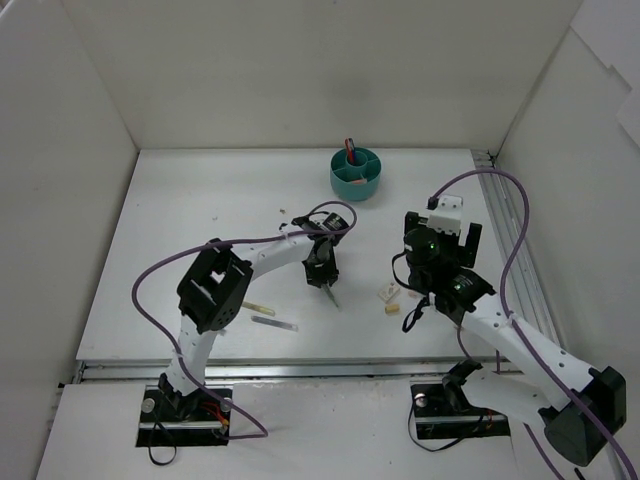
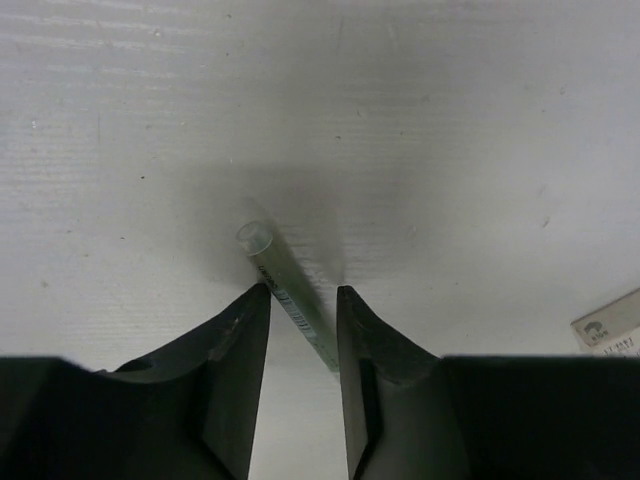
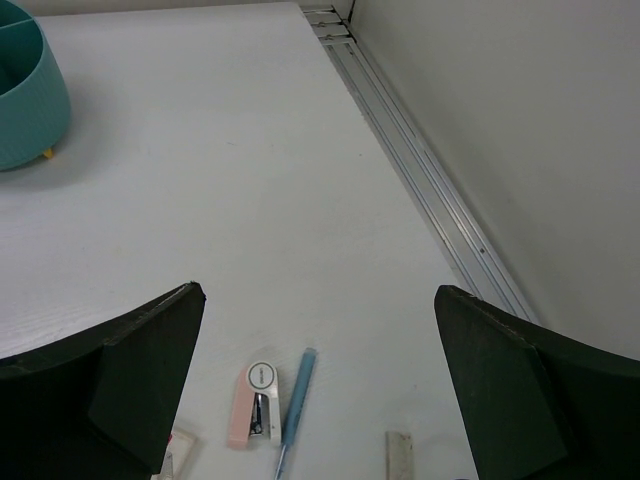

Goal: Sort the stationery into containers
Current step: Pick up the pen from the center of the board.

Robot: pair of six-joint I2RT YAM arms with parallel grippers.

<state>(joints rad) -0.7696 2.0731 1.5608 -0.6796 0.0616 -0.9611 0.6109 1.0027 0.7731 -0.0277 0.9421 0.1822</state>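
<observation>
My left gripper (image 1: 322,272) is down at the table, its jaws narrowed on a grey pen (image 2: 285,290) that crosses slantwise between them and touches both fingers. The pen's end sticks out below the gripper in the top view (image 1: 333,295). My right gripper (image 3: 318,291) is wide open and empty, held above the table. Below it lie a blue pen (image 3: 296,400) and a cream block (image 3: 400,452). The teal cup (image 1: 355,172) stands at the back with pens in it, and also shows in the right wrist view (image 3: 22,95). Two cream erasers (image 1: 389,298) lie between the arms.
A yellowish pencil (image 1: 258,308) and a grey pen (image 1: 274,323) lie at the near left. A pink-and-white stapler (image 3: 254,402) lies beside the blue pen. A labelled cream block (image 2: 610,335) lies right of the left gripper. A metal rail (image 1: 510,240) runs along the right wall.
</observation>
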